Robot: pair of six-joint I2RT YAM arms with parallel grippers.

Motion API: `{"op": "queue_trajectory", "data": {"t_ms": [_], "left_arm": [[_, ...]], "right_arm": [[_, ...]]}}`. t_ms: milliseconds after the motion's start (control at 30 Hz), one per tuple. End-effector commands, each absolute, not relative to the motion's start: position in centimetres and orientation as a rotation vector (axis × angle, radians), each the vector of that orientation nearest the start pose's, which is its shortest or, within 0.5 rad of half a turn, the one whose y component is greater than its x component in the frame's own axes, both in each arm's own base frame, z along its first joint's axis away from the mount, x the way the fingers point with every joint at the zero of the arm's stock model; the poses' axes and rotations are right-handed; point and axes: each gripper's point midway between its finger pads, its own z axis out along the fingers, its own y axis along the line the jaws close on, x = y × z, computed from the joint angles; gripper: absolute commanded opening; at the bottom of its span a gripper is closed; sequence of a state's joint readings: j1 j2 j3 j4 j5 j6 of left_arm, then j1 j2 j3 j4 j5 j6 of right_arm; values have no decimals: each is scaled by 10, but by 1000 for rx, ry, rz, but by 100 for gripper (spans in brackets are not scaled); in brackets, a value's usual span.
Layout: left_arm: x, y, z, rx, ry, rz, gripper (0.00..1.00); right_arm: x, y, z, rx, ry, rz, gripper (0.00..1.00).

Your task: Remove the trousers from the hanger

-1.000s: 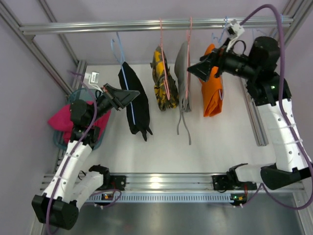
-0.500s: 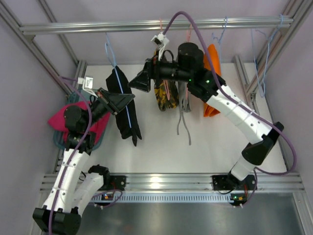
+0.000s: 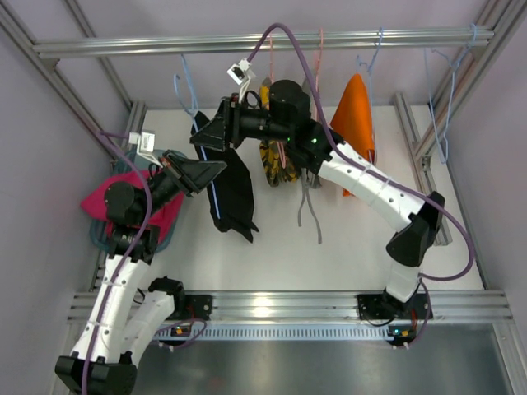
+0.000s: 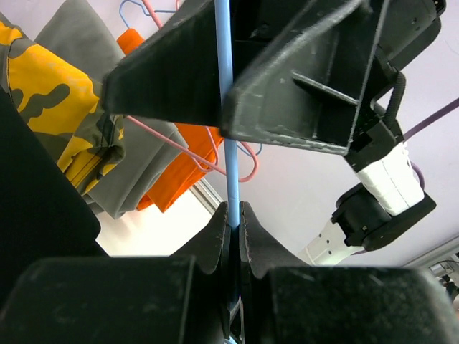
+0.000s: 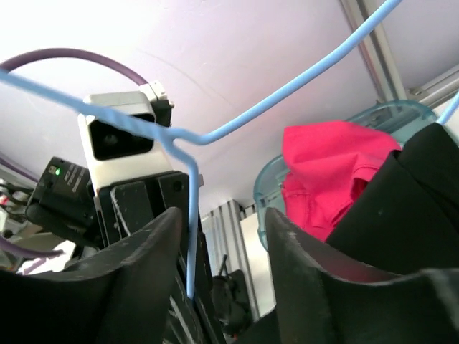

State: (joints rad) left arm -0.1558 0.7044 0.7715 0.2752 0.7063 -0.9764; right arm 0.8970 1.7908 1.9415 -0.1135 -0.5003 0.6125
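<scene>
Black trousers (image 3: 232, 193) hang on a blue hanger (image 3: 216, 197) whose hook (image 3: 183, 89) is off the top rail. My left gripper (image 3: 217, 168) is shut on the hanger's wire (image 4: 231, 165), and the wire runs straight up out of its jaws (image 4: 234, 213). My right gripper (image 3: 199, 140) sits just above, at the top of the black trousers. It is open, its fingers either side of the hanger wire (image 5: 190, 236), which lies close to one finger (image 5: 143, 272). Pink trousers (image 3: 105, 204) lie in a teal basket (image 5: 271, 188) at the left.
A yellow camouflage garment (image 3: 276, 156), a grey one (image 3: 310, 181) and an orange one (image 3: 354, 123) hang on pink and blue hangers along the rail (image 3: 370, 38). Bare blue hangers (image 3: 445, 99) hang at the far right. Aluminium frame posts flank the table.
My right arm swung left from the orange garment to the black trousers' hanger, and its jaws narrowed. The left gripper kept its hold; the black trousers swayed slightly.
</scene>
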Motion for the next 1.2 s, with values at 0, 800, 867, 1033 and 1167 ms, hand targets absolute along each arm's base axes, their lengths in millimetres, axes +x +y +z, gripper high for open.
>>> {"op": "queue_trajectory", "data": {"t_ms": [0,800,867,1033,1167], "left_arm": [[202,-172,440,189,1299,-1348,0],[199,-146,408,286,1405,-921,46],[196,-139,401,320,1416,-840,67],[175,-130,390,481,1399,-664,79],[157,-123,356,674,1429,-516,80]], "right_arm": [[231,492,475,-687,1511,1640,48],[233,467,494,-442,1648,1822,0],[236,463,497,-402,1660,1838,0],[237,457,504,-339,1677,1875,0],[238,453,516,-304,1667,1904,0]]}}
